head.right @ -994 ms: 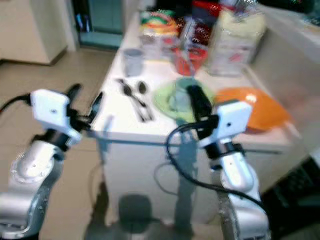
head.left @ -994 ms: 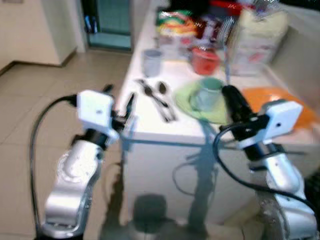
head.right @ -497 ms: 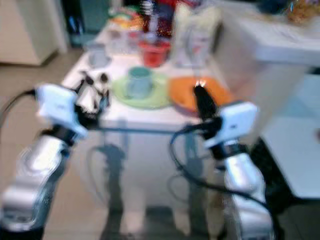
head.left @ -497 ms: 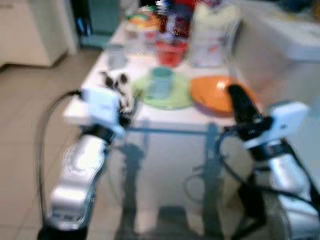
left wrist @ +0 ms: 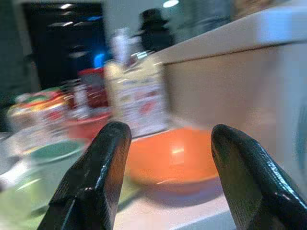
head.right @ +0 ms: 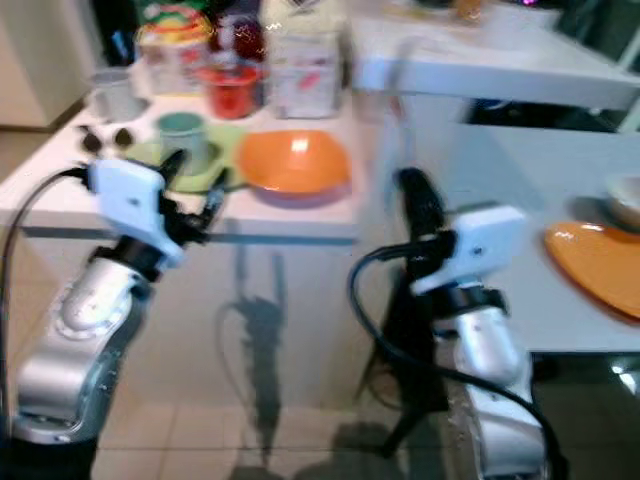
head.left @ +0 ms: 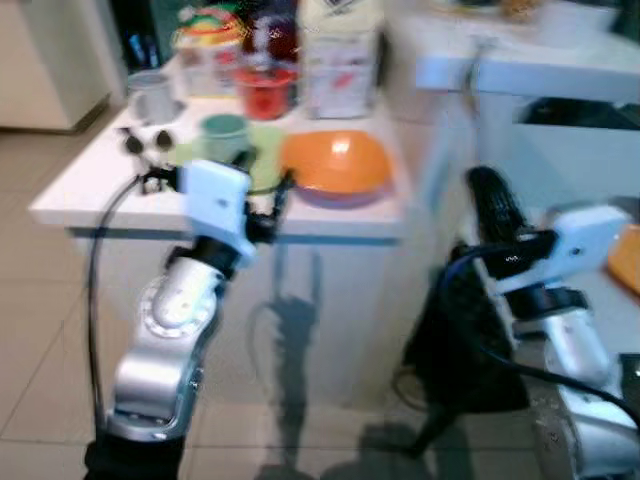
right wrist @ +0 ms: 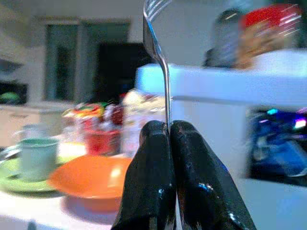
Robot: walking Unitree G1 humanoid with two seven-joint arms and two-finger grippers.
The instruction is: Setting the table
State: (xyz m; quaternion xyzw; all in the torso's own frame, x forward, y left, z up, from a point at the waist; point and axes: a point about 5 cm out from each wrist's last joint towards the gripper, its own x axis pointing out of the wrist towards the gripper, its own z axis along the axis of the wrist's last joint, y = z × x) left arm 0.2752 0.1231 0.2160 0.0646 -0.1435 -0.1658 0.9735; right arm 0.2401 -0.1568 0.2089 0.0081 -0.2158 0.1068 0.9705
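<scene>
A metal fork [right wrist: 160, 62] stands upright, tines up, its handle pinched between the two closed black fingers of the right gripper [right wrist: 169, 132], which hangs in the air beside the white counter and short of the second white table [head.right: 520, 280] on the robot's right. The fork looks light, stiff and slick; clamped low on a thin handle, it could likely swivel in the grip, so a hold nearer the middle of the handle would seem steadier. The left gripper [left wrist: 165, 143] is empty, its fingers spread wide, held at the counter's edge and pointing at one orange bowl [left wrist: 175, 160]. On the counter [head.left: 70, 195] sit that bowl, one green cup [head.left: 224, 132] on one green plate [head.left: 262, 165], one red container [head.left: 265, 92], one grey cup [head.left: 152, 97] and one white bag [head.left: 340, 55]; two spoon-like pieces [head.left: 145, 143] lie at the near-left corner, too blurred to name with certainty. On the second table one orange plate [head.right: 600, 265] is set, with the rim of another dish [head.right: 625, 200] at the frame's edge.
</scene>
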